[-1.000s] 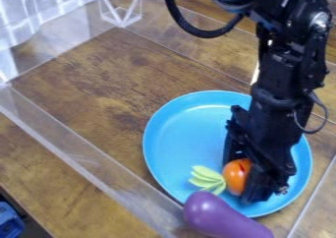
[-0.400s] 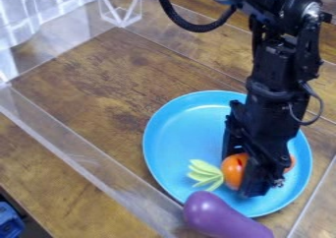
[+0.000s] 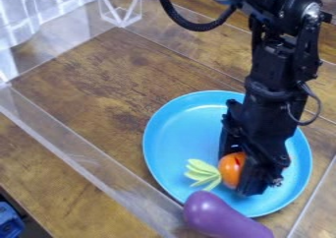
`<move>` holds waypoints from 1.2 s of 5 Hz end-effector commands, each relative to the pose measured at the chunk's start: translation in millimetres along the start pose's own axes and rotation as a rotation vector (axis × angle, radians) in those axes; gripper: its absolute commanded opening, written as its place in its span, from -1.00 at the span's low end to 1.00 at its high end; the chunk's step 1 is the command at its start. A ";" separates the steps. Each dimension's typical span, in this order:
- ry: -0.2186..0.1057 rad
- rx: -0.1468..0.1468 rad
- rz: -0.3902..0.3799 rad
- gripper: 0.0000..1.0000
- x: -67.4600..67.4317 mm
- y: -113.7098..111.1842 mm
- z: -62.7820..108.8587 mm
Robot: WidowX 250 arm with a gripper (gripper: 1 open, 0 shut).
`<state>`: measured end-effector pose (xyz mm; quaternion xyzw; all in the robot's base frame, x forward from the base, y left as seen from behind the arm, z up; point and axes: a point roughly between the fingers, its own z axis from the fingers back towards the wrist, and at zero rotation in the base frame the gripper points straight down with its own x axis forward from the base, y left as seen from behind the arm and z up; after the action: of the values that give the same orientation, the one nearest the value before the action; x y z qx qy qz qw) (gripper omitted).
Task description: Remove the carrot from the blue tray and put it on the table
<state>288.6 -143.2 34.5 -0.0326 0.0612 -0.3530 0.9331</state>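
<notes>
The carrot [image 3: 233, 169] lies in the near part of the blue tray [image 3: 184, 134], its orange body between the black fingers and its light green top [image 3: 202, 170] sticking out to the left. My gripper [image 3: 245, 175] points straight down into the tray and is shut on the carrot's body. The fingers hide most of the carrot's right side. The carrot still sits low over the tray's floor. The table [image 3: 118, 75] of dark wood grain spreads to the left of and behind the tray.
A glossy purple eggplant [image 3: 221, 216] lies at the tray's near rim, just below the gripper. Clear acrylic walls [image 3: 79, 153] run along the table's near-left edge and the back. A blue object shows at the bottom left corner, outside the wall.
The arm's upper links have shifted slightly to the left. The gripper and the carrot have moved slightly to the left and toward the back of the tray.
</notes>
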 end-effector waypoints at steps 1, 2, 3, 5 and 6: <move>-0.084 0.038 -0.008 -1.00 3.8 -1.2 28.2; -0.076 0.047 -0.001 -1.00 4.8 0.7 38.1; -0.070 0.055 0.002 -1.00 5.4 1.8 47.1; -0.051 0.075 0.094 -1.00 3.1 23.6 76.6; -0.030 0.093 0.130 -1.00 -10.4 47.6 82.7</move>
<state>311.7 -98.1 75.3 0.0109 0.0948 -0.2963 0.9503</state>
